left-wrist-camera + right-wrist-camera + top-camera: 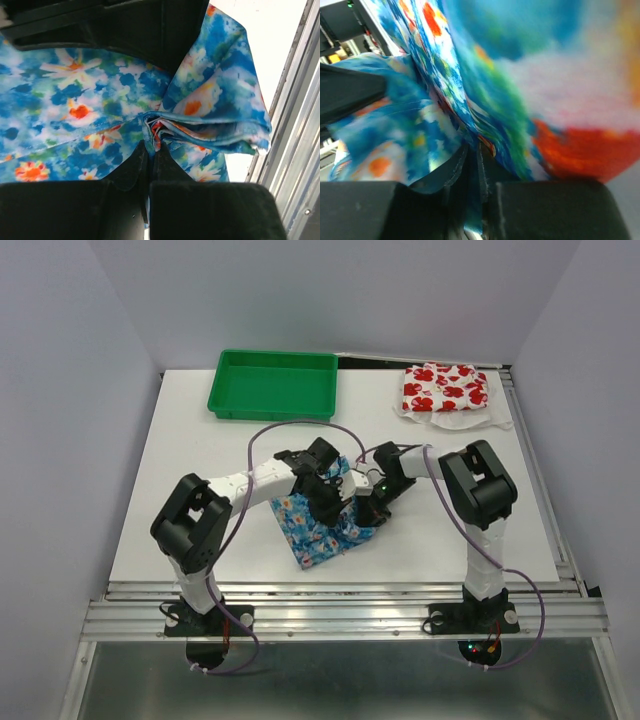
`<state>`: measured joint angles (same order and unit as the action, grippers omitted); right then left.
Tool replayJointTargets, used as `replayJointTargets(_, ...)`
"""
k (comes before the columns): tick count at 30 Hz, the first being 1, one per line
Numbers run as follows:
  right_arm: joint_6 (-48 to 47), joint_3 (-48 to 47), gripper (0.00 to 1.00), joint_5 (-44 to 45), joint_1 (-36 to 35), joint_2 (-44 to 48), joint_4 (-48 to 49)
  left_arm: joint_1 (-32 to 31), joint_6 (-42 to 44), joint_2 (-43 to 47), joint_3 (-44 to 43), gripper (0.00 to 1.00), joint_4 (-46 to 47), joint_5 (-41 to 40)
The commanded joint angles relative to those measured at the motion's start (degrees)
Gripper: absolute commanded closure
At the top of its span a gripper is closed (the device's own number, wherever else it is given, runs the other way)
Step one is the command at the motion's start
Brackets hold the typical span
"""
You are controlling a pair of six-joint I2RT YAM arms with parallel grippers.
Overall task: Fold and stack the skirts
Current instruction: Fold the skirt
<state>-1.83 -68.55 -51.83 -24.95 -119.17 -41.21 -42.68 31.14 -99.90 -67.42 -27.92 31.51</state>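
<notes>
The blue skirt [318,536] lies at the centre of the table [200,490], between the two arms. The left gripper [323,502] is clenched on a bunched hem, and the right gripper [366,508], just beside it at 3 o'clock, pinches another layer of the same cloth. To fold well, I judge both pinches should travel together at one height, carrying the raised edge toward 6 o'clock so it lands square on the lower edge, and release only once the cloth lies flat. The white skirt [445,388] sits folded at 1 o'clock and the green tray [272,412] at 11 o'clock. The arms hide the skirt's upper half from above, the right wrist view is badly blurred, and I cannot tell how many layers either grip holds
</notes>
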Motion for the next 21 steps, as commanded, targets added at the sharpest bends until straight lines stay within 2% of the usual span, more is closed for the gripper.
replayJointTargets(1,-4.0,-1.7,0.79,18.4,-0.3,-1.8,1.1,0.0,2.0,-0.8,1.9,1.0,4.3,1.4)
replayJointTargets(8,4.2,-10.1,0.76,22.6,0.3,3.2,-0.5,-0.1,2.7,-1.8,5.8,1.0,7.1,2.5)
replayJointTargets(12,6.2,-15.6,0.75,21.6,2.9,2.8,-0.7,0.0,3.5,-0.7,7.9,1.0,7.4,3.5)
replayJointTargets(18,7.1,-29.0,0.75,17.8,4.3,-3.4,-0.5,-0.7,5.3,0.6,10.1,1.0,7.8,3.7)
replayJointTargets(21,9.5,-36.2,0.74,12.2,4.3,-7.9,1.2,-2.3,6.0,1.0,10.6,1.0,7.8,3.0)
